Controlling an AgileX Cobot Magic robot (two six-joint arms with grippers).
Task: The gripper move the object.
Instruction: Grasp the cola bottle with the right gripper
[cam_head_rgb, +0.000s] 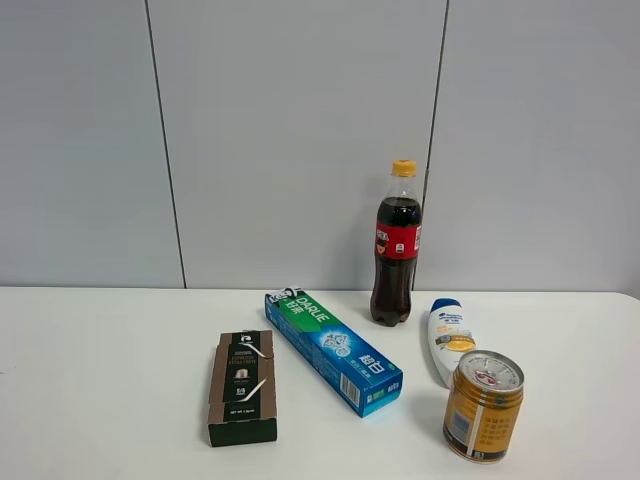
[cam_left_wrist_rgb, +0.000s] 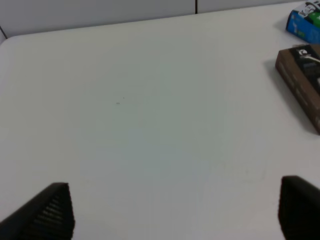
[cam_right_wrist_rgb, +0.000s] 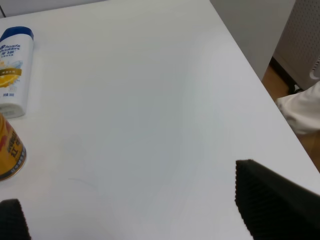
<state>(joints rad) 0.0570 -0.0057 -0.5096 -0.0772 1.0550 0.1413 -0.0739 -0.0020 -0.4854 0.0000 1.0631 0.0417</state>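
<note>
Near the table's (cam_head_rgb: 100, 380) far edge, right of its middle, the cola bottle (cam_head_rgb: 397, 245) stands upright with nothing touching it. The shampoo bottle (cam_head_rgb: 449, 340) lies just in front of it, and the gold can (cam_head_rgb: 484, 405) stands closer to the front edge. The left gripper (cam_left_wrist_rgb: 175, 215) and the right gripper (cam_right_wrist_rgb: 145, 210) hang over bare tabletop, jaws spread wide, holding nothing.

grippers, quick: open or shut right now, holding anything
Left gripper: open, holding nothing.
Right gripper: open, holding nothing.
</note>
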